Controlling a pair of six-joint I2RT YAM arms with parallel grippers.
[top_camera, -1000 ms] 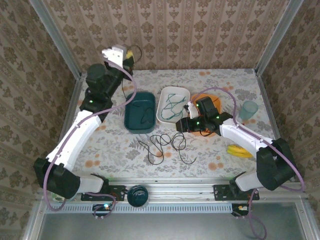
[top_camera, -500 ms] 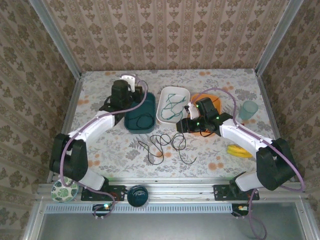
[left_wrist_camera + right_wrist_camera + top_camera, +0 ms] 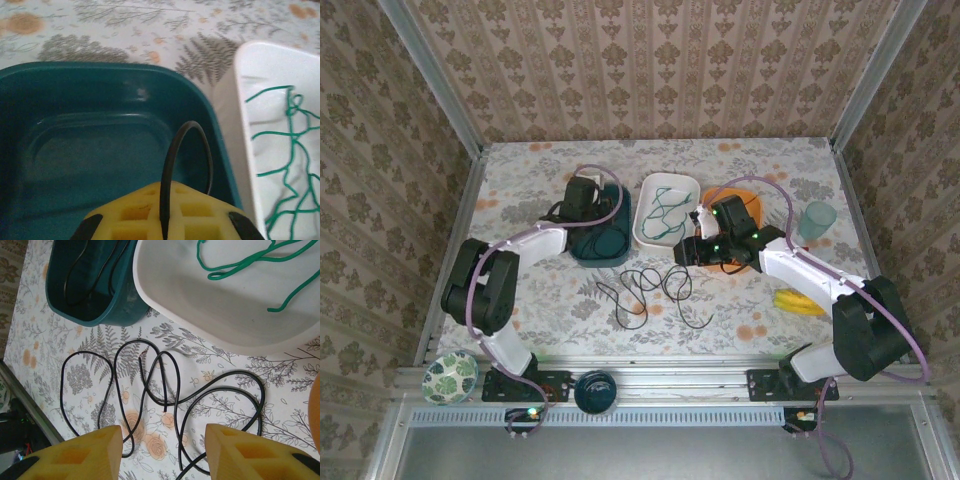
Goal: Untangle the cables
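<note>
Left end effector (image 3: pixel 166 226) clamped on black cable (image 3: pixel 169 160), right end effector (image 3: pixel 162 442) spread wide

Two trays (image 3: pixel 598 258) – one cup (image 3: pixel 817 218), one banana (image 3: pixel 798 302).

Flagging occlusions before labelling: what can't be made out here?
Left wrist view: left fingers cut off by the bottom edge; the black cable loop they pinch disappears between them.
Black cables on the table: too thin in the top view to tell which strand lies on top; in the right wrist view they run behind the right fingers and off the bottom edge.
Top view: orange plate mostly covered by the right arm.
</note>
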